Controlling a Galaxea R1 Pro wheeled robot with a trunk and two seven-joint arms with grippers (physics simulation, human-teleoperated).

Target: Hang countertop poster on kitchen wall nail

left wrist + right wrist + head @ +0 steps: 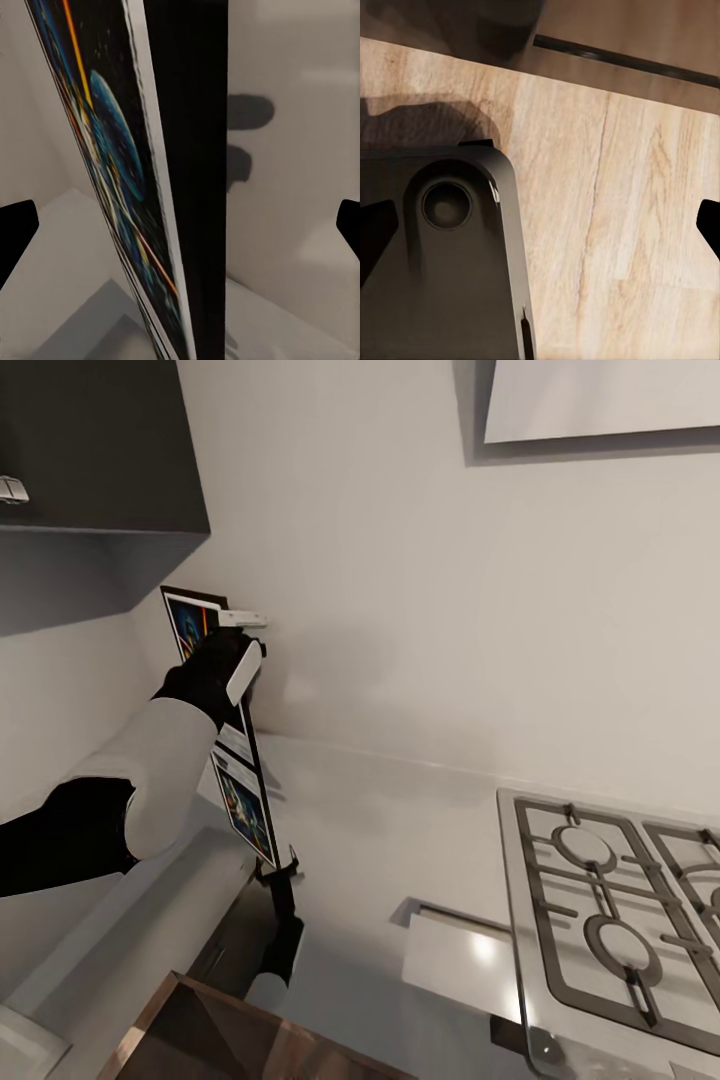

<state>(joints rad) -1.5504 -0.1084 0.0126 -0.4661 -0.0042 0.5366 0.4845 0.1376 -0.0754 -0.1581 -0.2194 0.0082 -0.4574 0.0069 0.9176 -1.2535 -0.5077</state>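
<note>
Left jaws open around poster (244,805)

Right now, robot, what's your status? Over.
Left hand open around the poster, standing upright by the wall, on the kitchen countertop. Right hand open over wood floor. Dark cabinet overhead, close.

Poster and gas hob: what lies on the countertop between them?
In the head view, the countertop is bare between the poster, between the open jaws of the left end effector, and the gas hob.
</note>
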